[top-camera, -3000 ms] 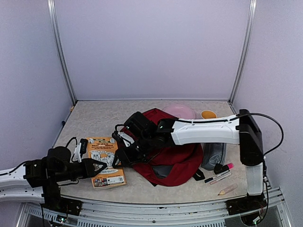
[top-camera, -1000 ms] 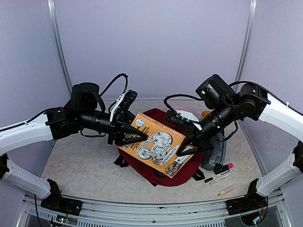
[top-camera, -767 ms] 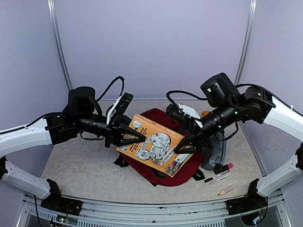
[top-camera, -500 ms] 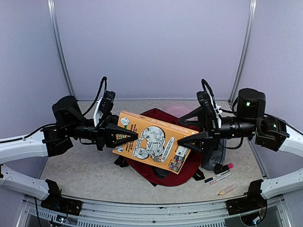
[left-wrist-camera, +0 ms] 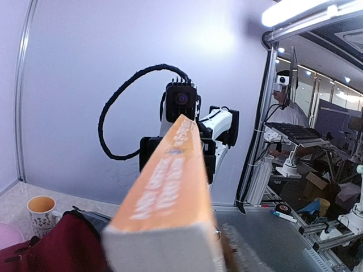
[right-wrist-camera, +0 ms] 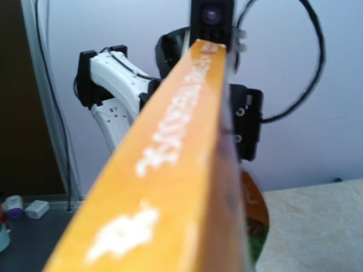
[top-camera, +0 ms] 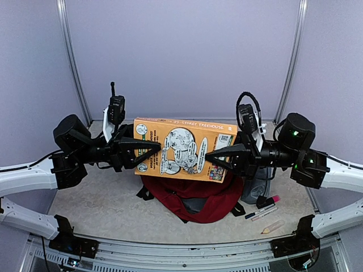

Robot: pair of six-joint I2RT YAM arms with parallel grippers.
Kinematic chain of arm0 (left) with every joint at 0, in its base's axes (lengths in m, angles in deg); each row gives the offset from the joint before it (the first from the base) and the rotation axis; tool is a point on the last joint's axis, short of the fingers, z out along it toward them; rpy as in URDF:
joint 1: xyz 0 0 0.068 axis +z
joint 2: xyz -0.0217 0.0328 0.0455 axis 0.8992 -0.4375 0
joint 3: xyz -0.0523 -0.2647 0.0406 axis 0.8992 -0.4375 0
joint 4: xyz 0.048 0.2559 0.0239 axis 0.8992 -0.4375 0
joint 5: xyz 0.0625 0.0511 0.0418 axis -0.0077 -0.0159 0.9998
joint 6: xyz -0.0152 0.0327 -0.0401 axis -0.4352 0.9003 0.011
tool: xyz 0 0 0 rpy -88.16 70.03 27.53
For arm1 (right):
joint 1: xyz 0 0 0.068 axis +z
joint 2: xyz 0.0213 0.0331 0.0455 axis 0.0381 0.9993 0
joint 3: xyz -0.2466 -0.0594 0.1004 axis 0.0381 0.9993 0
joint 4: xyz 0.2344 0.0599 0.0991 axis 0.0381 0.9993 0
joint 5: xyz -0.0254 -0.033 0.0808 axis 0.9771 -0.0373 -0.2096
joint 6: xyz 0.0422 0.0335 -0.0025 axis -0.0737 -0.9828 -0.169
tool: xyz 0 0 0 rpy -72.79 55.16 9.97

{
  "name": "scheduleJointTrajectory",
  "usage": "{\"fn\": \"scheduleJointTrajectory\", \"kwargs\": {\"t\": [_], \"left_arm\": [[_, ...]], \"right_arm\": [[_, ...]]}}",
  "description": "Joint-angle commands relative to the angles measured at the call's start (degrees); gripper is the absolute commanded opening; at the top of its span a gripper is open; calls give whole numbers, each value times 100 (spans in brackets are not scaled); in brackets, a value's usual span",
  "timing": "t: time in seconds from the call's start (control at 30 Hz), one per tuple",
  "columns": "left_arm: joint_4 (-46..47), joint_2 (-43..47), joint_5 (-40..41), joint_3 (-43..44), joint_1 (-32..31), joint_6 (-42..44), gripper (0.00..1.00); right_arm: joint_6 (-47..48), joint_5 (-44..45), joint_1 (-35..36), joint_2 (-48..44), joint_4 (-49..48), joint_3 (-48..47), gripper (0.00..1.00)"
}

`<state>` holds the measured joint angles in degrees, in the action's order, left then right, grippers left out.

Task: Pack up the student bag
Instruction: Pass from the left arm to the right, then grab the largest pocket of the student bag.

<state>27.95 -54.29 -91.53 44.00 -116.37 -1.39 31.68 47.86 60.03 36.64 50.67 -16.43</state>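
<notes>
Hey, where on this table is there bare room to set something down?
Widest: the bare tabletop left of the red backpack, out to the left wall. A narrower strip runs along the near edge in front of it. The right side is crowded: grey pencil pouch, pink highlighter, marker. The orange book hangs in the air above the backpack.

The top view was bright and even, with only a soft shadow edging the student bag on the counter. The left wrist view showed lamp glare at one o'clock and bowed edges; the orange book was blurred near both wrist lenses.
</notes>
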Motion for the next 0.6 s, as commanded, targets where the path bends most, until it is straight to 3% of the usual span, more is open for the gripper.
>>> {"fn": "scheduleJointTrajectory", "kwargs": {"t": [0.0, 0.1, 0.23, 0.4, 0.57], "left_arm": [[-1018, -73, 1006, 374, 3, 416, 95], [-2401, -518, 1984, 609, 378, 653, 99], [-3367, -1677, 2463, 903, 871, 710, 99], [-4004, -3154, 2815, 1850, 43, 1776, 99], [-3689, -4077, 2809, 2881, -822, 2361, 99]], "right_arm": [[-467, 1180, -239, -373, 703, -227, 0], [-918, 2712, -658, -608, 1966, -505, 0], [-1346, 4374, -1146, -883, 3359, -795, 0], [-1282, 4799, -1179, -1340, 3700, -947, 0], [-1202, 5485, -1188, -1502, 4494, -1415, 0]]}}
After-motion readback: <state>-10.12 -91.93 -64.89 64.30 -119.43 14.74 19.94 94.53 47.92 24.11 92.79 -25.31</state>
